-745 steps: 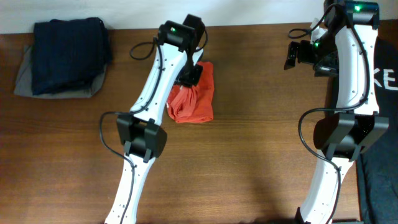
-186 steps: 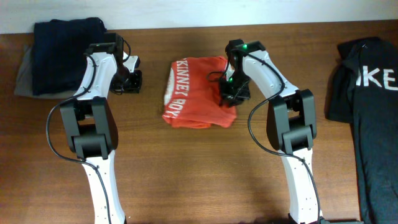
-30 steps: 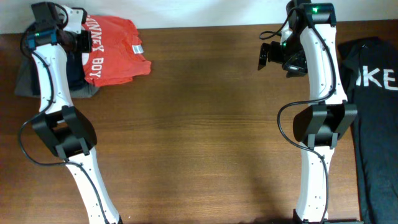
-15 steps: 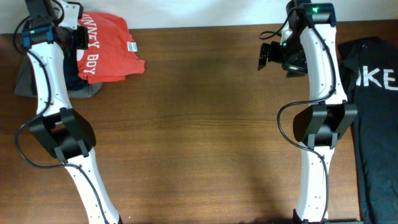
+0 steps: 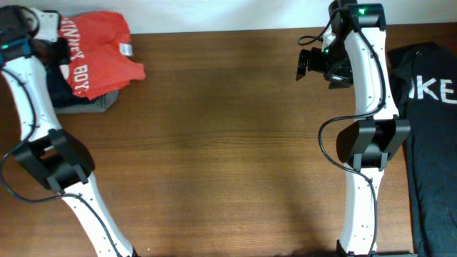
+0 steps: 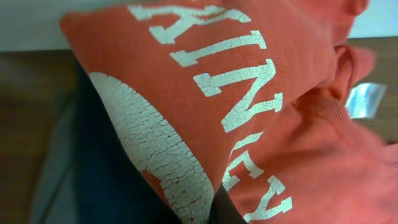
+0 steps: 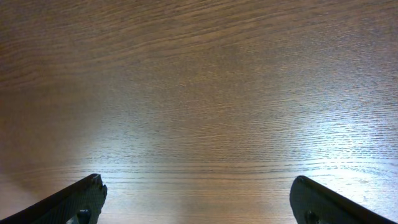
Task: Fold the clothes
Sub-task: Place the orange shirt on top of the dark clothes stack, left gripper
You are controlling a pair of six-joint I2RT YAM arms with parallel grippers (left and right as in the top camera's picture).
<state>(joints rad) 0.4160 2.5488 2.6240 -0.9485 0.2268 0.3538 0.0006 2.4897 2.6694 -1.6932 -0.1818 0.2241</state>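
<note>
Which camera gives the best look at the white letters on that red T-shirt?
The left wrist view: the white letters on the red T-shirt fill the picture, their print cracked. The overhead view shows the folded shirt small at the far left, its letters tiny. The right wrist view shows only the wooden table.

The left hand (image 5: pixel 57 51) - clamped on the T-shirt (image 5: pixel 100 50) - is further left now, and the shirt covers more of the dark folded pile (image 5: pixel 87 104) than 1 second ago.
</note>
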